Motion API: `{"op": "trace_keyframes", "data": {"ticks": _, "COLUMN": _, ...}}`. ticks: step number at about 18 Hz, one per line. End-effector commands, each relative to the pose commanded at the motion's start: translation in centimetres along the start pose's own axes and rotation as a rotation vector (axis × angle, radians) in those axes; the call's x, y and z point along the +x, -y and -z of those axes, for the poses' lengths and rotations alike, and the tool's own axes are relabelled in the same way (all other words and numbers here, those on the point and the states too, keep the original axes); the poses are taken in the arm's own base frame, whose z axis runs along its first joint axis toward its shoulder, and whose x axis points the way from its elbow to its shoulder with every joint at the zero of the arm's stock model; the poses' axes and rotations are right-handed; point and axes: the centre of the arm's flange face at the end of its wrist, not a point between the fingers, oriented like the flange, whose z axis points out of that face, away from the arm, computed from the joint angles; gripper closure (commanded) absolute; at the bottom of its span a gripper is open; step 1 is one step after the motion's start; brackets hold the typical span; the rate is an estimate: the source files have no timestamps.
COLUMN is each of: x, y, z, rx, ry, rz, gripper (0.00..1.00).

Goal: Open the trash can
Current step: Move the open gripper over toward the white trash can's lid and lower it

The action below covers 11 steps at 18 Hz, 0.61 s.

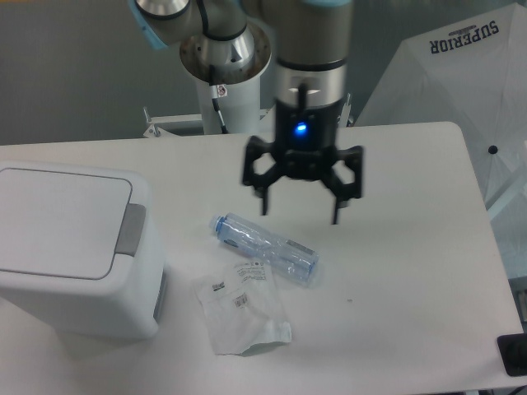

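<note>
Gripper (300, 212) hangs open above the middle of the white surface (412, 271), fingers spread, holding nothing, blue light lit on its body. Trash can (70, 247) sits at the left edge, lid shut, grey tab facing right. Clear plastic bottle (268, 249) lies between them, touching a crumpled plastic bag (240, 317).

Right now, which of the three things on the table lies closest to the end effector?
The clear plastic bottle, lying on its side just below the open end effector. The crumpled wrapper sits nearer the camera, and the trash can stands far off at the table's edge.
</note>
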Motion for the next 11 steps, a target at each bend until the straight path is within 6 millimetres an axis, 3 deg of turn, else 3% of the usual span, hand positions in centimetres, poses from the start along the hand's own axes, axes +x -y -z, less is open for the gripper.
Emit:
{"op": "trace_keyframes", "data": {"ticks": 3, "x": 4.2, "y": 0.6, "z": -2.0, "rx": -0.011, "ry": -0.038, "rz": 0.054, "gripper": 0.00}}
{"op": "trace_keyframes", "data": {"ticks": 8, "x": 7.2, "y": 0.8, "z": -3.3, "rx": -0.022, "ry": -0.075, "rz": 0.151, "gripper": 0.00}}
{"op": "trace_keyframes", "data": {"ticks": 11, "x": 7.7, "y": 0.6, "z": -3.4, "rx": -0.025, "ry": -0.096, "rz": 0.173, "gripper": 0.00}}
